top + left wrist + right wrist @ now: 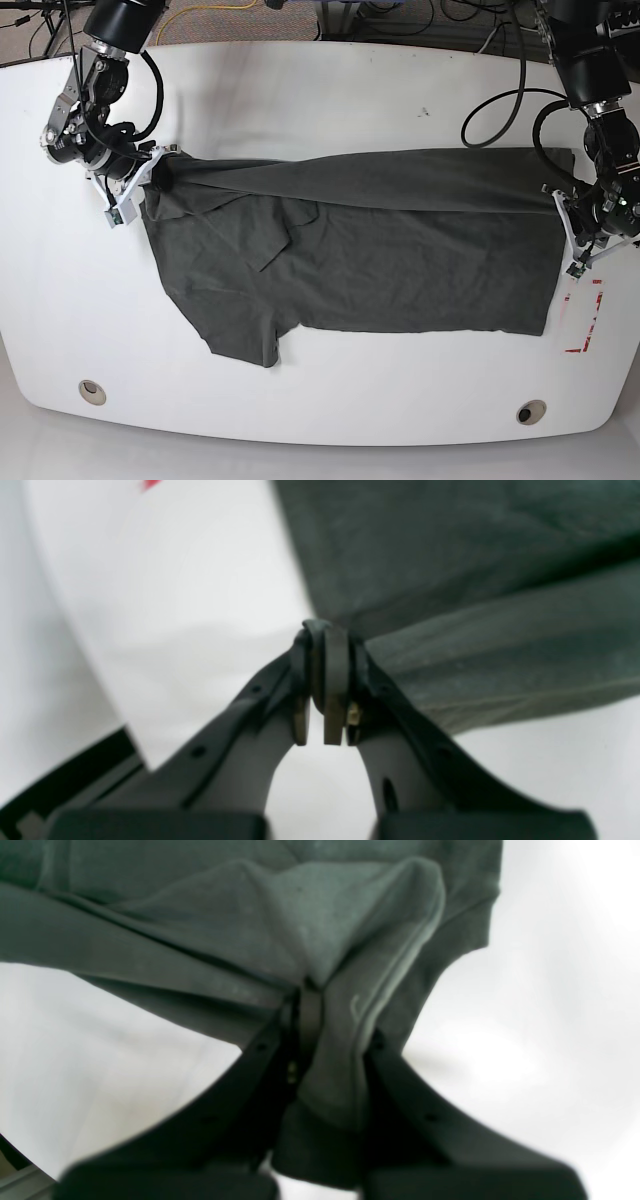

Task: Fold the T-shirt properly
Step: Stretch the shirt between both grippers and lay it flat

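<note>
The dark charcoal-grey cotton T-shirt (380, 265) lies spread across the white bench (300, 90). The right claw (312, 1005), at the scene's left, and the left claw (327, 652), at the right, each pinch its far edge, probably to fold it nearward. Blur hides which seams they hold.

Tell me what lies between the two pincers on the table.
Only the T-shirt, stretched taut from the right pincer to the left pincer, both shut on its edge. The base view shows it.
</note>
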{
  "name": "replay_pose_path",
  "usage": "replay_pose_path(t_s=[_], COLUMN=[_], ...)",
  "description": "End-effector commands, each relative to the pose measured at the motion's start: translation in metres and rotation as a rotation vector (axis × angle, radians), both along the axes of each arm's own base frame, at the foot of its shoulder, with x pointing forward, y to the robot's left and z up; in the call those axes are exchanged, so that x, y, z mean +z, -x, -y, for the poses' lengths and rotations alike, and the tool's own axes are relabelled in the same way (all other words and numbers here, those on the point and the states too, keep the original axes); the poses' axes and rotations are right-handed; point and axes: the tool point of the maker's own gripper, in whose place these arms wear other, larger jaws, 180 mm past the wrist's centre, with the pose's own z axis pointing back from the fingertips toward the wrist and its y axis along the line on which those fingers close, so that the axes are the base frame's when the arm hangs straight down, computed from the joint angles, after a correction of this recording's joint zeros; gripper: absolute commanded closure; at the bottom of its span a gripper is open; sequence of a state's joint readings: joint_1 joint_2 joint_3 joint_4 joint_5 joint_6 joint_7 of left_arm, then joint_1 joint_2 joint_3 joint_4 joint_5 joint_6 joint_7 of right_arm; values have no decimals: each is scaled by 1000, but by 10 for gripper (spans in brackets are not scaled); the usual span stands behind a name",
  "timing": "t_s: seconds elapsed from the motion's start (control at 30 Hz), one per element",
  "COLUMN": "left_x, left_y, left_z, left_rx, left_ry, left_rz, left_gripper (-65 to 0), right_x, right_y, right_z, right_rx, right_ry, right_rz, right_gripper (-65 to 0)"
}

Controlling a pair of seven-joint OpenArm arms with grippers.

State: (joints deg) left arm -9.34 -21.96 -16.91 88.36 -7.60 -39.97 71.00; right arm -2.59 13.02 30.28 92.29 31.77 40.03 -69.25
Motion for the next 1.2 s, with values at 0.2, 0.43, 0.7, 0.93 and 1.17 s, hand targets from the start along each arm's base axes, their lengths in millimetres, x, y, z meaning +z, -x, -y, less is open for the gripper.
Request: replay_pose_path(t_s=[0.2, 0.43, 0.7, 0.93, 1.17], left_x=[-6, -19, -22, -11, 14], left_y=[-12, -16, -24, -35, -46], left_z=[-7, -14, -18, -18, -17], left_rx=[-3, 15, 35, 33, 20], left_ry=[28, 42, 56, 56, 27], left_rz=[19, 12, 9, 41, 102], left_gripper=[-22, -24, -138, -354, -372], right_x=[17, 18, 19, 21, 31], right_y=[-12, -12, -12, -12, -16], right_z=[14, 17, 23, 23, 23], right_rx=[2, 2, 1, 3, 9], right_ry=[36, 46, 59, 62, 77], right_rz=[53, 53, 52, 58, 87], right_gripper=[-17, -19, -76, -412, -650])
